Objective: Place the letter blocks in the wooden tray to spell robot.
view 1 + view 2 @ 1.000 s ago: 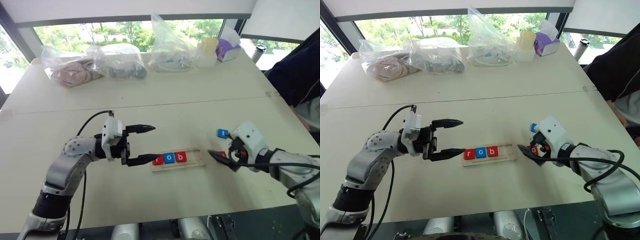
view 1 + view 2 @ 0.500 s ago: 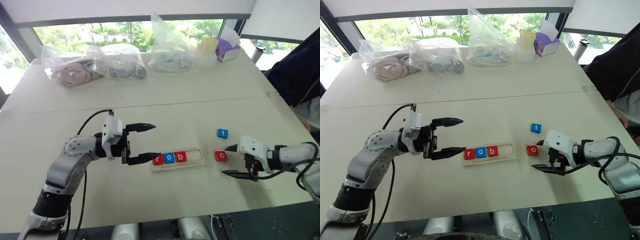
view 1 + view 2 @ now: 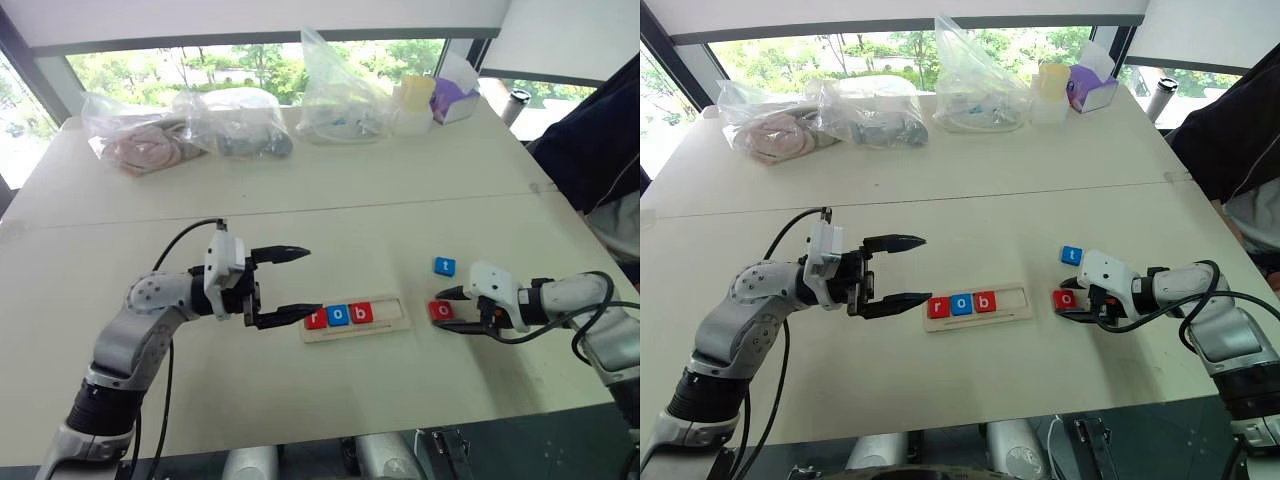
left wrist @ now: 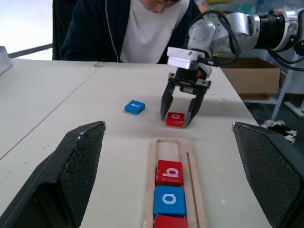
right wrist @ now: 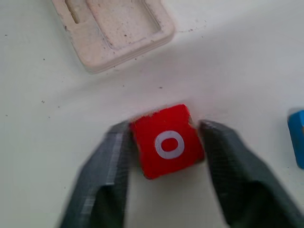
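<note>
three tiles (image 3: 339, 315) in tray (image 3: 392, 322); two outside

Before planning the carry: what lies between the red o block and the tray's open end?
Bare tabletop lies between the red o block and the wooden tray, seen in the right wrist view.

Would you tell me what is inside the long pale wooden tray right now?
The long pale wooden tray holds red r, blue o, red b; its right end is bare. The left tool's lower finger partly covers r.
</note>
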`<state>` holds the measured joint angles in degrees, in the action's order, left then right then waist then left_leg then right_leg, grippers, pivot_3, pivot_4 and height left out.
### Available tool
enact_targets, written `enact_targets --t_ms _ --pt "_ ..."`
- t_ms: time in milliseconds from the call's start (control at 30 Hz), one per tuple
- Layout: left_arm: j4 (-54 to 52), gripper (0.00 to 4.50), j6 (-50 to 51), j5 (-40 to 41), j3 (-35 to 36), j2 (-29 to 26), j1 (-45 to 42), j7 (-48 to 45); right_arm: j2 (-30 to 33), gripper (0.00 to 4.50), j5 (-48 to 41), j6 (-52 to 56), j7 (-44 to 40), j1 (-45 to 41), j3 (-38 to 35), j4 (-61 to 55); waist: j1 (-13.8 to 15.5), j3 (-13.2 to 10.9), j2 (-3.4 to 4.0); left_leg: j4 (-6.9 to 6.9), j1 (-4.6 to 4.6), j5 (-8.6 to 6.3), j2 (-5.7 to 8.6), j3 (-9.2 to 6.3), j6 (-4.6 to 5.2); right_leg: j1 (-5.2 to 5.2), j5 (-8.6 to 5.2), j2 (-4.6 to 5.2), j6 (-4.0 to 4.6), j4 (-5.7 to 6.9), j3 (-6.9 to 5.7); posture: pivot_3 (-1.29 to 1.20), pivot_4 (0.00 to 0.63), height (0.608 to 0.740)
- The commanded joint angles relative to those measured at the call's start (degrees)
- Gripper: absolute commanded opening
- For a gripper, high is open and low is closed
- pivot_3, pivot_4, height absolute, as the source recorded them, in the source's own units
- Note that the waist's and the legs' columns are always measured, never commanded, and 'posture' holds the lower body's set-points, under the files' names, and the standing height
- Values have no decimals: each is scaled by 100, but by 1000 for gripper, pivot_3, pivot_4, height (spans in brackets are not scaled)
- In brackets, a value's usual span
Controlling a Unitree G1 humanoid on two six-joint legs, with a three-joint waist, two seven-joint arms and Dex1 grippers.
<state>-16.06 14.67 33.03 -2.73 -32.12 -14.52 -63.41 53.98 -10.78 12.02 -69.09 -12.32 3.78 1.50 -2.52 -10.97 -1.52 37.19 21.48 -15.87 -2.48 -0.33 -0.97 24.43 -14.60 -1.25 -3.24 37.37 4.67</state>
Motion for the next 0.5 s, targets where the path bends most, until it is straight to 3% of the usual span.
enact_targets --t_ms 33,267,500 --pt "-223 4500 -57 8 34 6 -25 30 16 1184 36 -74 13 -77 -51 -147 -1 0 0 0 0 0 0 0 0 0 0 0 1 0 0 0 150 740" --pt "-221 4500 -40 14 14 24 -42 51 -114 1184 -169 484 17 -455 108 -1225 -15 0 2 0 -3 0 0 0 0 1 3 0 -3 9 1 0 150 740" --pt "-248 4500 -38 10 -27 54 -46 78 -315 1184 43 516 1 -664 566 -1387 21 0 1 3 2 0 3 -3 0 1 4 4 1 8 -2 0 150 740"
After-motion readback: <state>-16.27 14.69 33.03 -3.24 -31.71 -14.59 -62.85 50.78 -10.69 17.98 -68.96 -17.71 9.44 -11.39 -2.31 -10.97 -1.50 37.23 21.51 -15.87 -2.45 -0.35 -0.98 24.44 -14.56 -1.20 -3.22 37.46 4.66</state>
